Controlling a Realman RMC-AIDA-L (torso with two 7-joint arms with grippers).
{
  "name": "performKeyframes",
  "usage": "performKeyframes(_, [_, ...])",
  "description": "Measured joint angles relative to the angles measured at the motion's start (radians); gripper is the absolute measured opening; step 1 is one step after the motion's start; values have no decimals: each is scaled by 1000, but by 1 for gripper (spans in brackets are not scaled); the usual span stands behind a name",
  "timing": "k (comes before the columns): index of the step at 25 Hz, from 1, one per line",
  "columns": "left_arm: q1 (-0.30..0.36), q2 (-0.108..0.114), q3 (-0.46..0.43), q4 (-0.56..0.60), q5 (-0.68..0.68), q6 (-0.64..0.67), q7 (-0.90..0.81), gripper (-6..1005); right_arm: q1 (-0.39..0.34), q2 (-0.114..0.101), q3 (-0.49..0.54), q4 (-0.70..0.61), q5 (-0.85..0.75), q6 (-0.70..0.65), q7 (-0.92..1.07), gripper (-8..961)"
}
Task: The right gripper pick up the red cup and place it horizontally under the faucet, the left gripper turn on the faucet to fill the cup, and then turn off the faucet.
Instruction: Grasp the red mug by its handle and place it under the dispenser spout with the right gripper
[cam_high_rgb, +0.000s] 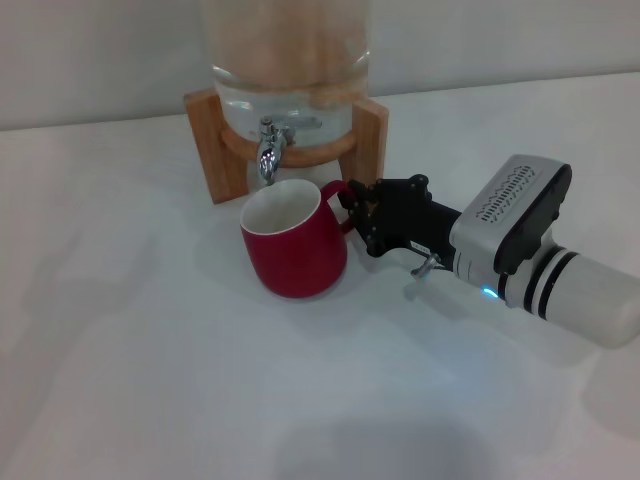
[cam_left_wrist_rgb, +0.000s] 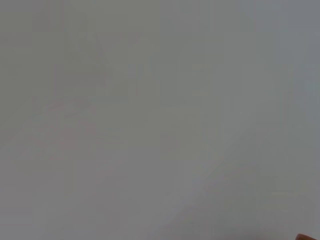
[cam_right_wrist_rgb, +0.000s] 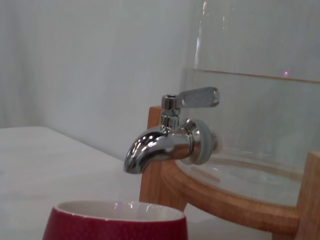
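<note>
Red cup (cam_high_rgb: 295, 247) tilted under faucet (cam_high_rgb: 269, 150) (handle toward right gripper (cam_high_rgb: 358, 212))

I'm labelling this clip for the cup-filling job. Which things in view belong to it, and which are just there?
Belong: red cup, under the faucet; right gripper, at the cup's handle.

Just there: glass dispenser, wooden stand, white table. Left gripper is out of view.

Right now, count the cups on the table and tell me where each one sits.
1. The red cup is held tilted at the white table, just below the faucet and in front of the wooden stand, with the right gripper at its handle. None looks hidden.
</note>
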Motion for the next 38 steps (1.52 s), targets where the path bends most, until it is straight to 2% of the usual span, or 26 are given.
performKeyframes(14, [-3, 0, 0, 0, -3, 0, 0, 846, -16, 0, 22, -2, -26, 28, 0, 108])
performKeyframes(26, [1, 0, 0, 0, -3, -2, -1, 845, -19, 0, 17, -4, -34, 30, 0, 188])
performKeyframes(38, [-2, 0, 1, 0, -3, -2, -1, 845, -29, 0, 17, -12, -63, 30, 0, 198])
